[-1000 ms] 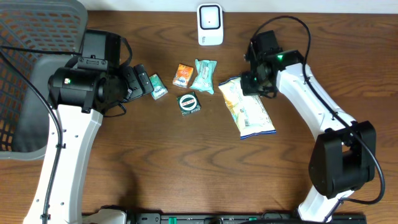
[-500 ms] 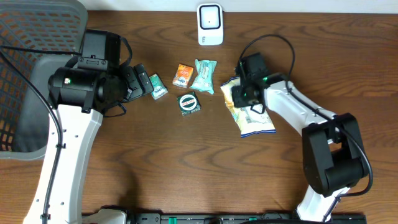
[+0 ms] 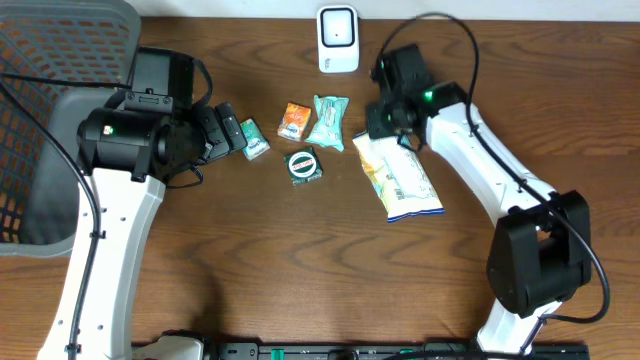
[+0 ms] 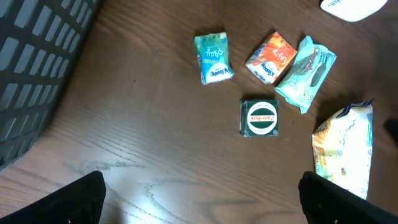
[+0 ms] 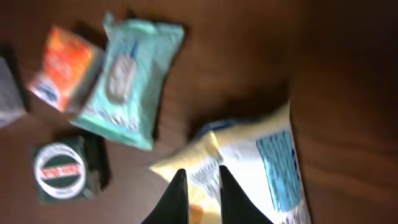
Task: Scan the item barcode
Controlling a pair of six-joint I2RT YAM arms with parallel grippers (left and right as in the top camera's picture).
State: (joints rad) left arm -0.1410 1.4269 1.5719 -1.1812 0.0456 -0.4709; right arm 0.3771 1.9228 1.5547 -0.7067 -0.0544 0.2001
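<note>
While the right claw was shut and empty above the yellow packet, the left claw hung spread. There was no hold yet that could slip before the scanner.

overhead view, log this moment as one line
left hand open, empty | right hand nearly shut over snack bag top edge, holding nothing | scanner untouched

A grey mesh basket sits at the brown wooden table's left edge.
</note>
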